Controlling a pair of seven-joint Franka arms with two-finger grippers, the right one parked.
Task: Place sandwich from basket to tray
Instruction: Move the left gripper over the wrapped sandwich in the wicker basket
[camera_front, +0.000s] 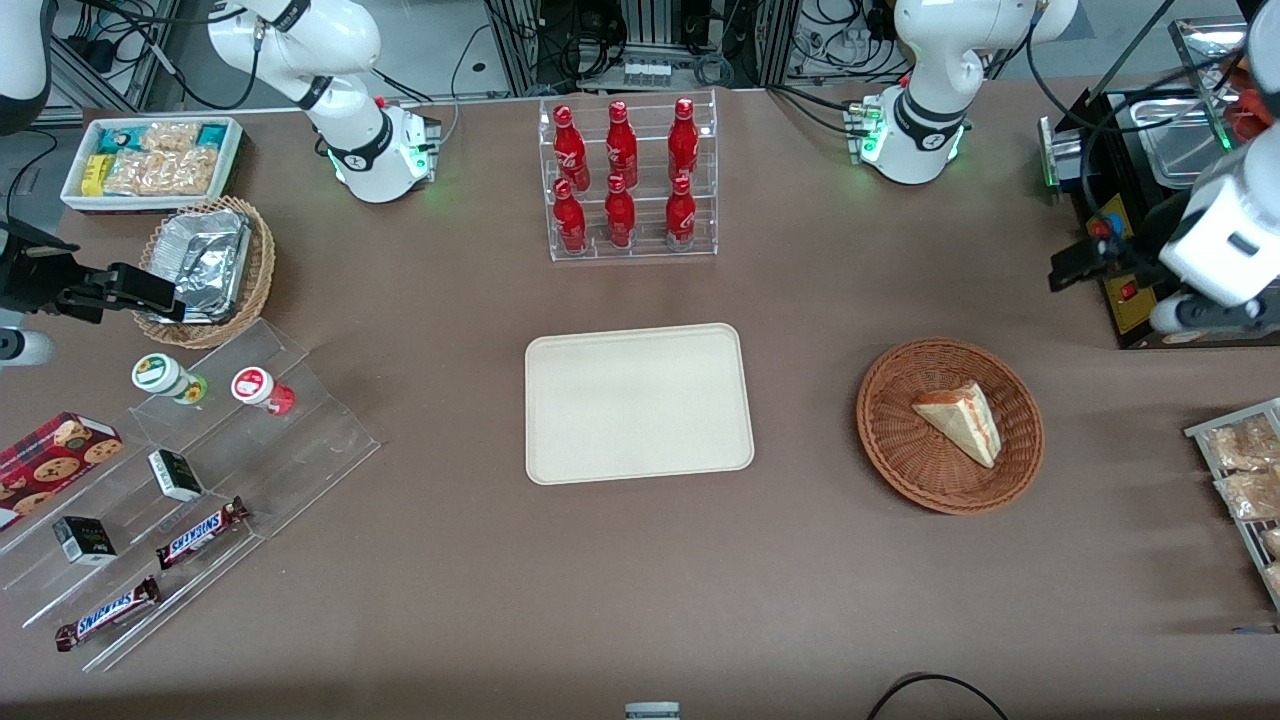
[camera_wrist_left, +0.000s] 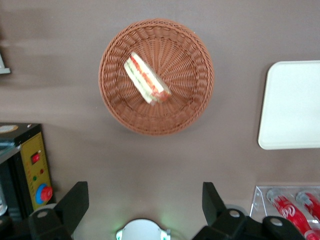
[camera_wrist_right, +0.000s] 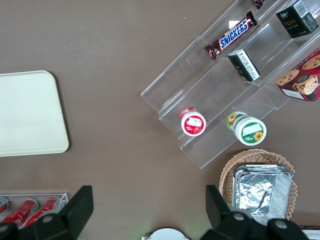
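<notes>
Sandwich (camera_front: 962, 420) is lying on its side inside the basket (camera_front: 900, 450), untouched, so nothing of the task is done yet: reaching, grasping, carrying and setting down are all left. Beside the basket, toward the parked arm's end, the tray (camera_front: 638, 403) is waiting bare. High above the table, off to the side of the basket, the gripper (camera_wrist_left: 145, 202) is hovering released, holding nothing, its fingertips cut off in the wrist view

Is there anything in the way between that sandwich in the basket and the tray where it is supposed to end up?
Nothing visible. The sandwich lies in the basket, and only bare table separates that from the tray, which holds nothing. The tool hangs open above the table, apart from the basket, with nothing between it and the sandwich.
</notes>
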